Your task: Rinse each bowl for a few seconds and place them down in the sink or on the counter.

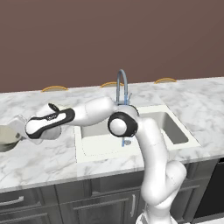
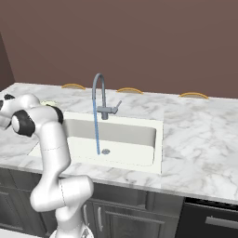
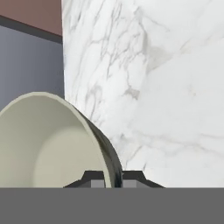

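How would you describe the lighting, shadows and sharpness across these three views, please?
Left base view: flat, even light, only a soft shadow inside the sink. Right base view: equally sharp, no glare on the counter. Hand view: the bowl, pinched at its rim by the gripper, shows gentle interior shading; marble veins look slightly soft.

The premises were a rendered domestic kitchen. A long white marble counter with grey veining (image 2: 195, 135) ran along a plain brown wall (image 2: 139, 42). A white rectangular recessed sink (image 2: 116, 144) was set into it, served by a grey gooseneck faucet (image 2: 98, 93) with a thin stream of blue water (image 2: 96, 130) running. Dark grey cabinets with metal bar handles (image 1: 100, 201) stood below. A dark appliance front (image 2: 209, 221) sat to the right.
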